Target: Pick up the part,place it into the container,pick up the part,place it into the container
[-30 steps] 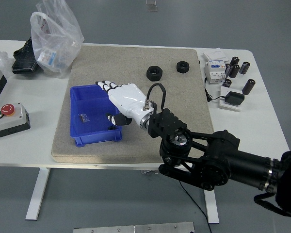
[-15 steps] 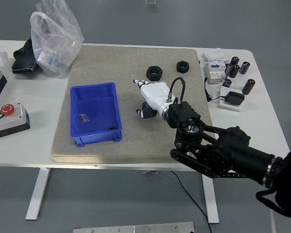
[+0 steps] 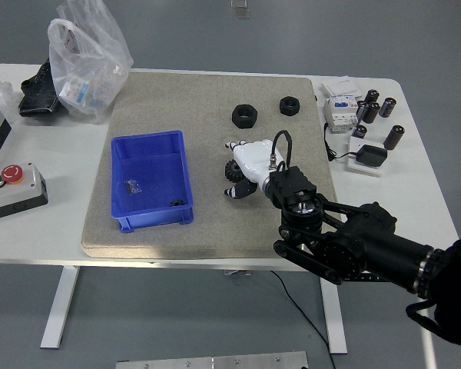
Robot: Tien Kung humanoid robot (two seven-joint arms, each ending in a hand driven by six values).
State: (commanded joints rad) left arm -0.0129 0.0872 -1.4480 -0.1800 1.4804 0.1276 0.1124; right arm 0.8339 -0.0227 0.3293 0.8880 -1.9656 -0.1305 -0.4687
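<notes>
Item, fingers (image 3: pixel 234 178): white with black tips, curled downward and loosely parted, with a small black gear between them. They belong to the right hand (image 3: pixel 244 165), which now is down at the mat (image 3: pixel 215 223), just right of the blue container (image 3: pixel 150 181) and just below the nearer black nut (image 3: pixel 244 115).

Item, change: a second ago this hand hung over the container's near right corner; half a second ago it had already pulled clear to the right; now it has dropped slightly and its fingers have folded under. A small dark part (image 3: pixel 177 203) lies in that corner of the container, so the first placing looks done.

Item, remaining part: the gear between the fingers. Two black nuts lie on the mat's far side, the second (image 3: pixel 290 105) further right, neither moved across the three views. Judged next: place the gear into the container.

Item, container contents: also a small clear packet (image 3: pixel 131 185).

Item, bench (image 3: pixel 31 231): white. Left arm not seen.
</notes>
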